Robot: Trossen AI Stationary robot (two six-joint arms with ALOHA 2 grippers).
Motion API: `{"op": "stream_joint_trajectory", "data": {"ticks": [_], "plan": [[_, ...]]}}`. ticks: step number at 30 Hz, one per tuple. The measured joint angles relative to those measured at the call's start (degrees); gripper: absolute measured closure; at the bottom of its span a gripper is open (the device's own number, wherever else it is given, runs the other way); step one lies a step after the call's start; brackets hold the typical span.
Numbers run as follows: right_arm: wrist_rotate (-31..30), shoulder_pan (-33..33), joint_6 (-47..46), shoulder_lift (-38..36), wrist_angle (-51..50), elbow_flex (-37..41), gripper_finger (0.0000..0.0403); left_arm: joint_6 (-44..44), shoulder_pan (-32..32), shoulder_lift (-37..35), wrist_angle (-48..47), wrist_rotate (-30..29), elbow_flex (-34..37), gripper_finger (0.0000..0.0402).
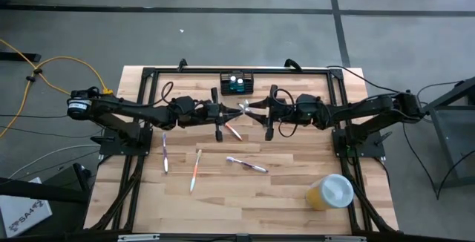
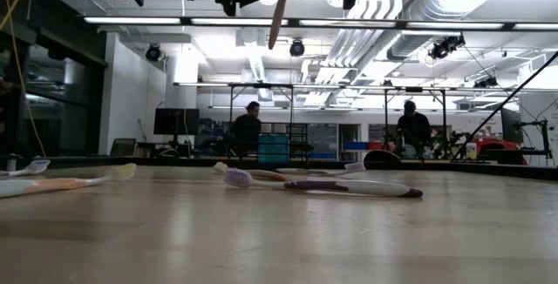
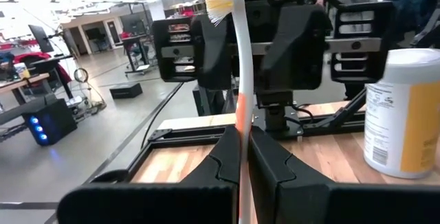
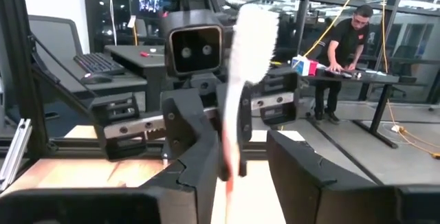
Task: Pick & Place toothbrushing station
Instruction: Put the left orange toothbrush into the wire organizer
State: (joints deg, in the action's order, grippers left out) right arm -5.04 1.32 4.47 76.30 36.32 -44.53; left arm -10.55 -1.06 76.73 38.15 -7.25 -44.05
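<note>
Nearest you on the pale wood-plank surface point(image 1: 282, 197) stands the yellow cup point(image 1: 329, 192) with its round white lid; its label shows print you cannot read, and ahead of it lie several slim plastic toothbrushes, some purple point(image 1: 246, 164). Above mid-surface your left gripper point(image 1: 227, 112) is clenched on the white-and-orange toothbrush point(image 3: 238, 80), bristles up, while your right gripper point(image 1: 256, 108) faces it with fingers parted around that handle, released. Farthest back, at the far edge, sits the toothbrushing station point(image 1: 237, 83), a black boxy caddy holding two small teal-and-white items you cannot identify.
</note>
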Motion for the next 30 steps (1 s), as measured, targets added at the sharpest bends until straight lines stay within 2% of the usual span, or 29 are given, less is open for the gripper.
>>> {"op": "stream_joint_trajectory", "data": {"ticks": [14, 23, 30], "plan": [[0.7, 0.0, -0.1, 0.0, 2.2, 0.0, 0.0286, 0.0, 0.2, 0.2, 1.4, 0.0, -0.1, 0.0400], [1.1, 0.0, -0.3, 0.0, 2.5, 0.0, 0.0286, 0.2, 0.2, 7.3, 9.6, 2.1, -0.1, 0.0400], [0.6, 0.0, -0.4, 0.0, 0.2, 0.0, 0.0286, -0.8, 0.0, 6.7, 10.3, 1.5, -0.1, 0.0400]]}}
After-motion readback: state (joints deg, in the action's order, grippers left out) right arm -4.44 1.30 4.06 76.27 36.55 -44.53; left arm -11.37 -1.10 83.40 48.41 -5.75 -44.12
